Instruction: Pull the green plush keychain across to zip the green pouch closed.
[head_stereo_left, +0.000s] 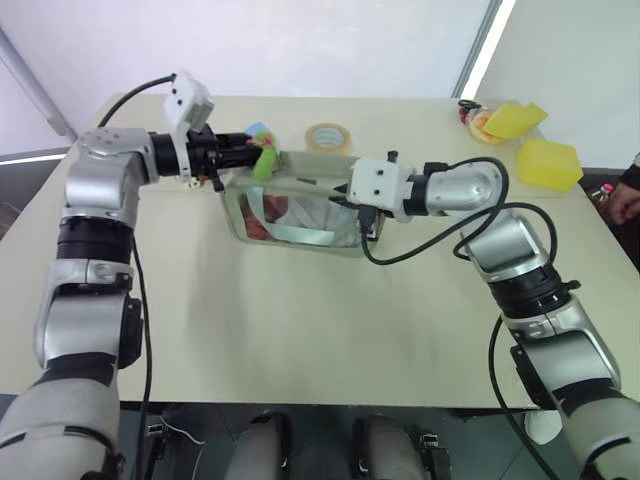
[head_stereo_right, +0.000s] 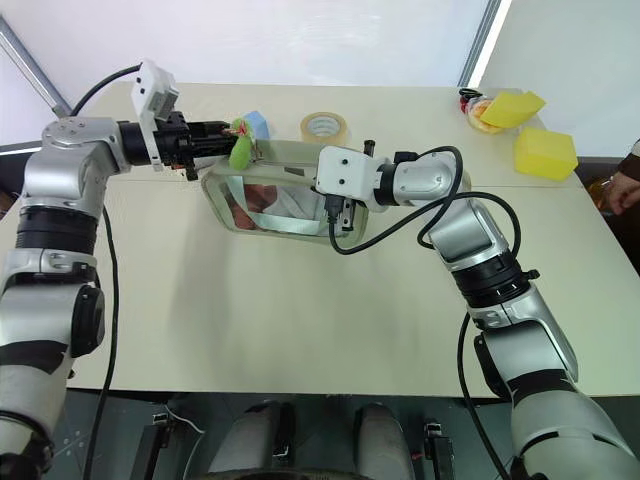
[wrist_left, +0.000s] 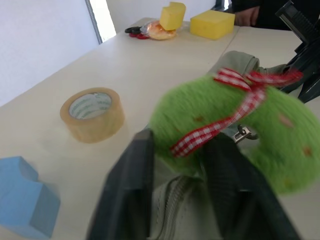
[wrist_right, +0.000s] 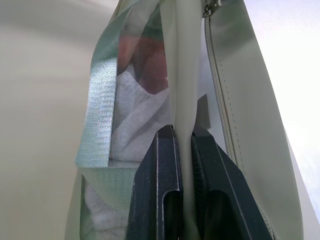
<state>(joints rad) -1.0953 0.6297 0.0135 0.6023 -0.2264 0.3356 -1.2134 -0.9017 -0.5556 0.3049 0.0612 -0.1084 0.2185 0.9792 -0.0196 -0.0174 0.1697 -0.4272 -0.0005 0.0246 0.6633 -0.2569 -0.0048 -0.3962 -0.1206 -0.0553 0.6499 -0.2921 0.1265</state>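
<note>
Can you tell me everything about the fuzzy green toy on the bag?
The green plush keychain is a small, bright lime-green fuzzy charm with tiny orange flecks. A red-and-white checked ribbon is tied around it in a bow, and a small metal clasp hangs from it. It sits at the green pouch's top edge, at the end nearest the left gripper, whose black fingers sit just below it, open.

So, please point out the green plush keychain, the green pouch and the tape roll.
green plush keychain (wrist_left: 280, 135), left wrist view, on its fuzzy body.
green pouch (head_stereo_right: 290, 205), right eye view, on its clear window.
tape roll (head_stereo_left: 328, 137), left eye view, on its top rim.
</note>
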